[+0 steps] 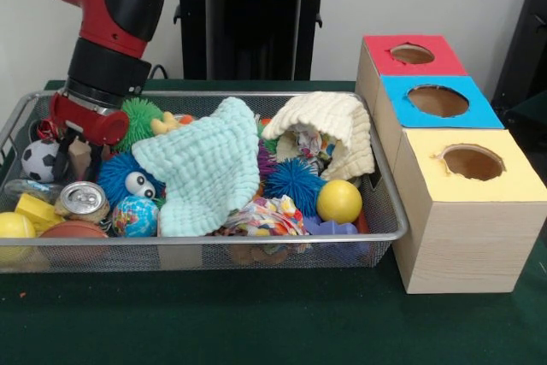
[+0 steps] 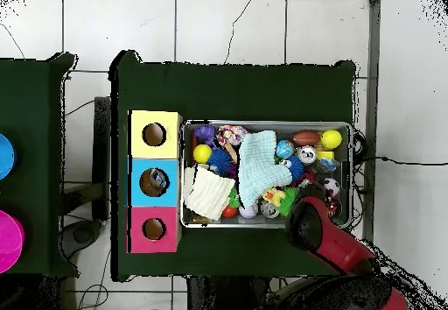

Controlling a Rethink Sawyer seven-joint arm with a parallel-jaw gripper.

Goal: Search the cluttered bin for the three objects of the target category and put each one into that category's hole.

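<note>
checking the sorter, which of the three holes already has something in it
The blue-topped middle hole: something shows inside it from overhead, while the yellow hole and red hole look empty.

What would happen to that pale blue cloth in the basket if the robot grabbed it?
The pale blue cloth would probably sag and hang limp, since it already drapes over the toys beneath. It looks light. Lifting it might also drag or uncover the spiky blue ball beside it.
</note>
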